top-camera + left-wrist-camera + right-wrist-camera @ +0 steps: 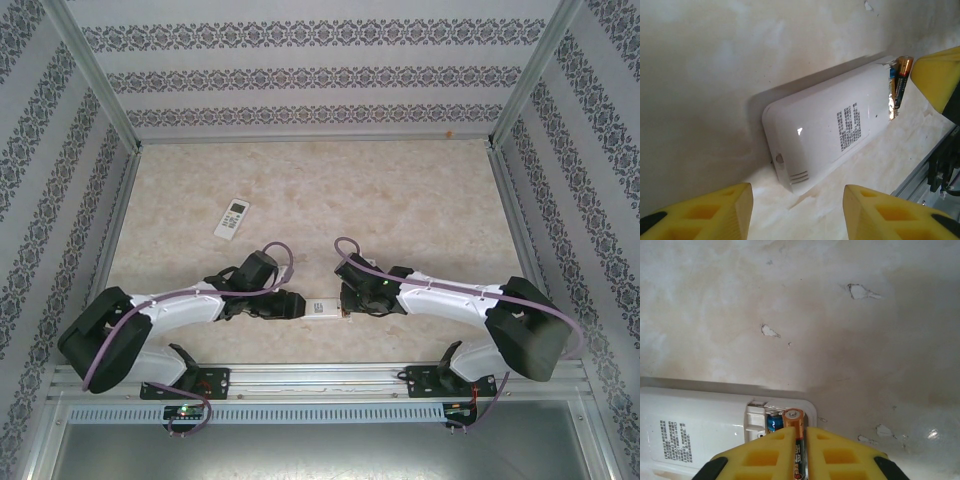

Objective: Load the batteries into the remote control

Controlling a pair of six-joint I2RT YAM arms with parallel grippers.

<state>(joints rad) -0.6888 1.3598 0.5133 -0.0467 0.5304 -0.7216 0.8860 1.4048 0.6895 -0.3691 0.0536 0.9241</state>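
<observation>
At the near edge of the counter (pixel 400 200), your right pincer (pixel 800 430) clamps a battery (pixel 793 419) over the open bay (pixel 756 415) of the remote (pixel 695 425), beside a blue battery (pixel 774 422); your left pincer (pixel 797 192) gapes at its other end.

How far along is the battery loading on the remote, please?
Done: a blue battery lies in the open bay of the remote. In hand: the right hand grips a second battery at that bay. Left: seat it beside the first.
</observation>
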